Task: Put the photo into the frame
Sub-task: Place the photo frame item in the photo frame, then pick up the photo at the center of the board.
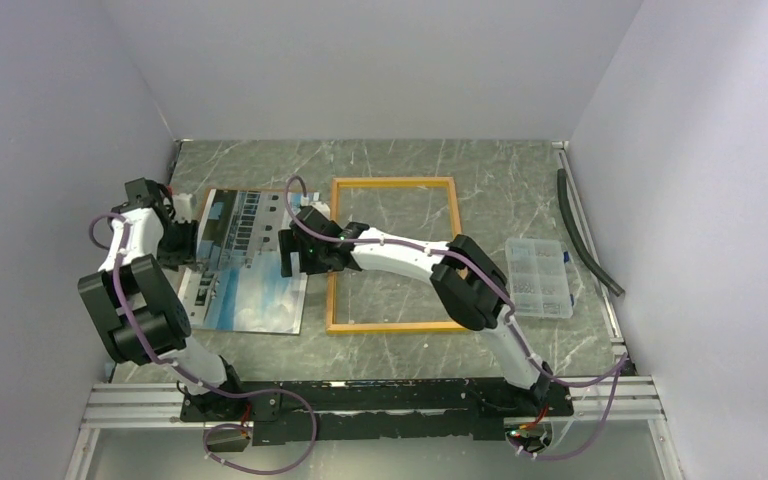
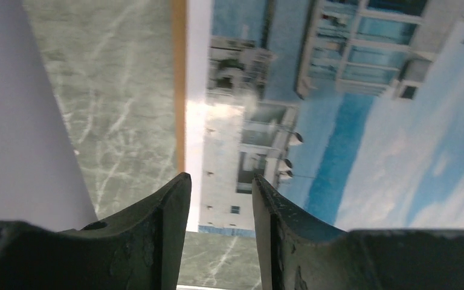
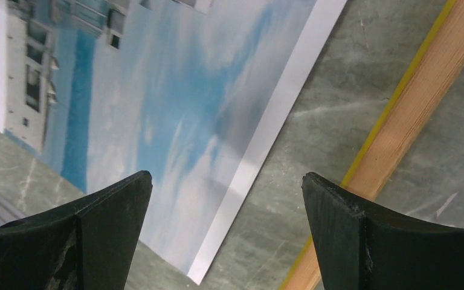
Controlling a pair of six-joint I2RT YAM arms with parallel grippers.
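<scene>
The photo (image 1: 250,295) lies face up on the desk (image 1: 520,170), just left of the frame (image 1: 392,183), which lies flat with the desk surface visible through it. Both long axes run far-to-near, the photo's slightly skewed. The left claw (image 2: 220,178) hovers over the photo's left border, fingers partly spread, pinching nothing. The right claw (image 3: 226,175) hovers over the photo's right border, fingers spread wide, with the frame just beyond. The coming move is judged a rightward transfer; the right arm is nearer the frame
</scene>
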